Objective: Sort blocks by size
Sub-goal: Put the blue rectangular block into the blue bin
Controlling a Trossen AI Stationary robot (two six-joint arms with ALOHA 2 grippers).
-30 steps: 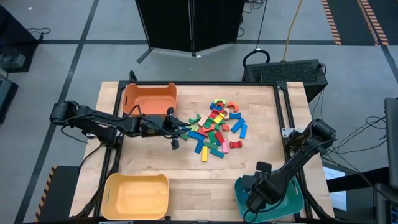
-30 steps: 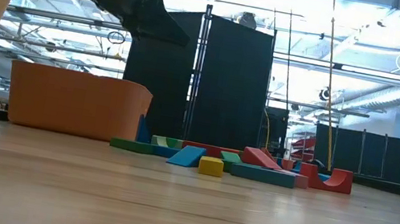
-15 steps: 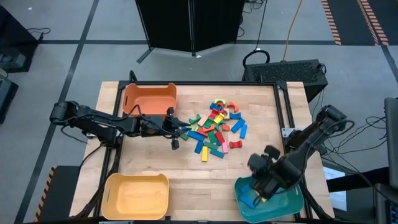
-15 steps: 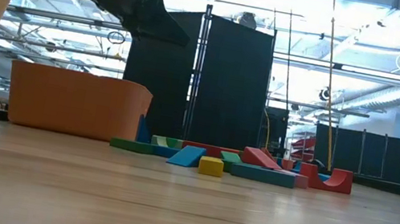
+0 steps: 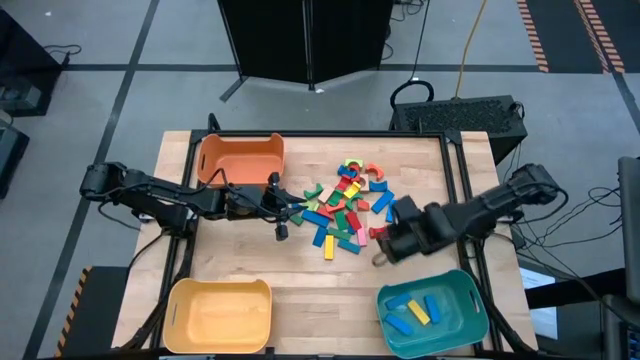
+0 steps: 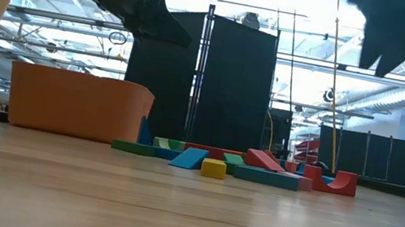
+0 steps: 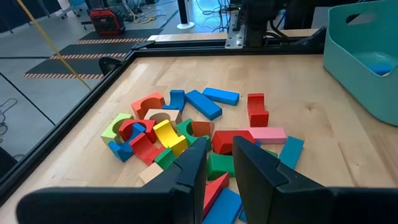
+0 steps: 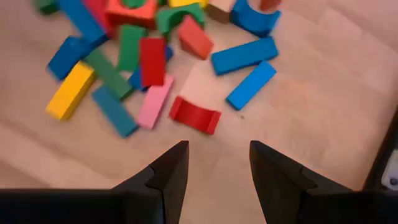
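Note:
The blocks [image 5: 348, 205] lie in a loose pile on the table's far middle: red, blue, green, yellow, orange and pink bars, cubes and arches. They also show in the left wrist view [image 7: 186, 134] and the right wrist view [image 8: 137, 56]. My left gripper [image 5: 296, 208] hovers at the pile's left edge, its fingers narrowly open and empty [image 7: 219, 163]. My right gripper [image 5: 380, 255] hangs open and empty [image 8: 214, 163] just near of the pile, by a red arch block [image 8: 196, 115] that lies on the table.
An orange bin [image 5: 240, 158] stands at the far left and a yellow bin [image 5: 218, 315] at the near left. A teal bin [image 5: 432, 312] at the near right holds blue and yellow blocks. Bare wood lies between the pile and the near bins.
My right gripper has gone from over the teal bin toward the table's far edge and a little left, and now hangs at the near side of the pile. The blocks in the teal bin now show. The pile has not moved.

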